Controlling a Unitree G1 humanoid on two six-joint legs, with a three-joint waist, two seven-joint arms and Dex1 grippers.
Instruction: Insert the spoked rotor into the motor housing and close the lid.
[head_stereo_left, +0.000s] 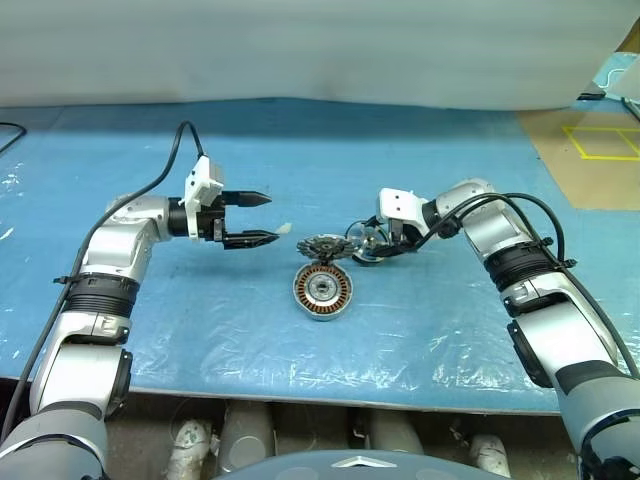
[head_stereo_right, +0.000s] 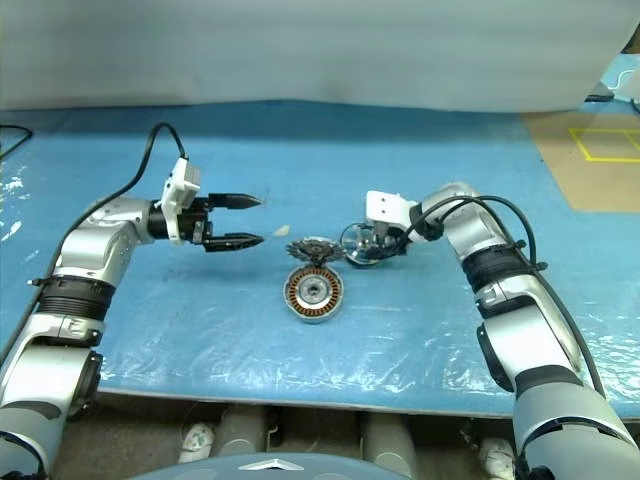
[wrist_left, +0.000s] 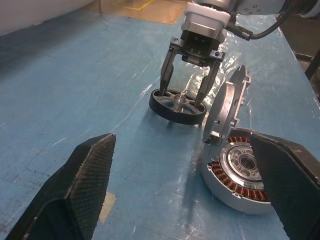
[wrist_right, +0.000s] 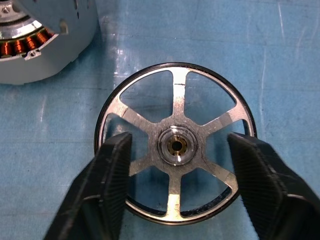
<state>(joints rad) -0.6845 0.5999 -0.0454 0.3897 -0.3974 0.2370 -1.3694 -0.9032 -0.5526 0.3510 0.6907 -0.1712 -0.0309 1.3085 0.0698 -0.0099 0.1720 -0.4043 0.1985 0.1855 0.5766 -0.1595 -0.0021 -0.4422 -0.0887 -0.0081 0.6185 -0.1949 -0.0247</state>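
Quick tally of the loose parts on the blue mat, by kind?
Spoked rotor: 1
Motor housing: 1
Lid: 1
Total: 3

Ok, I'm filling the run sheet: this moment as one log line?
right gripper: fingers through spoked rotor, hub between | left gripper: open, empty | lid: tilted against motor housing

Your head cameras look down over the table (head_stereo_left: 200, 330); only the right wrist camera sits close (over the rotor (wrist_right: 175, 142)).
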